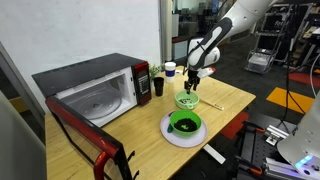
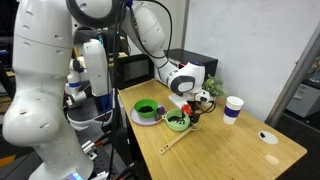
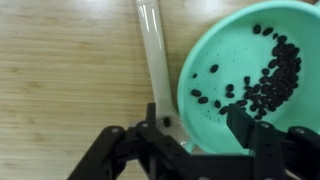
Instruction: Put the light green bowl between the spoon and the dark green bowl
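Note:
The light green bowl sits on the wooden table beside the dark green bowl, which stands on a white plate. In the wrist view the light green bowl has dark specks inside. The pale spoon lies on the table right against it. My gripper is down at the light bowl, open. One finger is inside the bowl and the other is outside, with the rim between them.
An open microwave stands at the table's end, with a dark cup and a white cup near it. A white flat stick lies below the table's edge. The table is wide open to the right of my gripper.

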Controlling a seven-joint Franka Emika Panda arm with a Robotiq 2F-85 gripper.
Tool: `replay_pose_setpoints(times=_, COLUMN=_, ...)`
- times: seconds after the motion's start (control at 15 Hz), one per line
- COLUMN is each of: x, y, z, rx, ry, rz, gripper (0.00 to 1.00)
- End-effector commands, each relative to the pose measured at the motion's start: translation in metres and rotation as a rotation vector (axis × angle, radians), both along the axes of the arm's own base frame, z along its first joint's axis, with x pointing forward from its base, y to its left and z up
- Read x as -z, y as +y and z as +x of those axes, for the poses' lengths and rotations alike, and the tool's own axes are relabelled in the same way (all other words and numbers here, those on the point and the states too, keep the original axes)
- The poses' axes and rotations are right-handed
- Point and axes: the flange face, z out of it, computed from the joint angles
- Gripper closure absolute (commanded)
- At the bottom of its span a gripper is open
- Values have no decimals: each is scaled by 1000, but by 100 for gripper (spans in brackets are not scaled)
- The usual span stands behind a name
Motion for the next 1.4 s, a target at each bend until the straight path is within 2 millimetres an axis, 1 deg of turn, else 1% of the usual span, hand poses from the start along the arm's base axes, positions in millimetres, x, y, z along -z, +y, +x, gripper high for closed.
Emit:
replay_pose_setpoints(times=0.0, x=-42, y=8, z=-31, rx=-16, ry=-50, rz=-18, gripper=1)
replay_pose_setpoints(times=0.2, x=-75, y=16, z=-60, rx=-15, ry=-27, rz=-14, gripper=0)
replay_pose_setpoints(times=0.33, x=-91, y=26, z=-82, rx=-39, ry=-5, rz=-28, gripper=0)
replay_pose_setpoints(times=0.6, x=-113, y=57, z=-120, rx=-123, ry=36, rz=-100, gripper=0)
replay_pose_setpoints(times=0.73, x=-121, y=79, z=-135, rx=-178, ry=43, rz=-133, gripper=0)
replay_pose_setpoints(times=0.87, x=-127, y=104, z=-144, rx=-254, ry=34, rz=-154, gripper=0)
replay_pose_setpoints(times=1.0, x=-130, y=131, z=-147, rx=-342, ry=25, rz=-163, gripper=0)
replay_pose_setpoints(times=1.13, x=-129, y=160, z=-148, rx=-429, ry=23, rz=-161, gripper=0)
replay_pose_setpoints(times=1.33, x=-124, y=194, z=-148, rx=-531, ry=21, rz=-149, gripper=0)
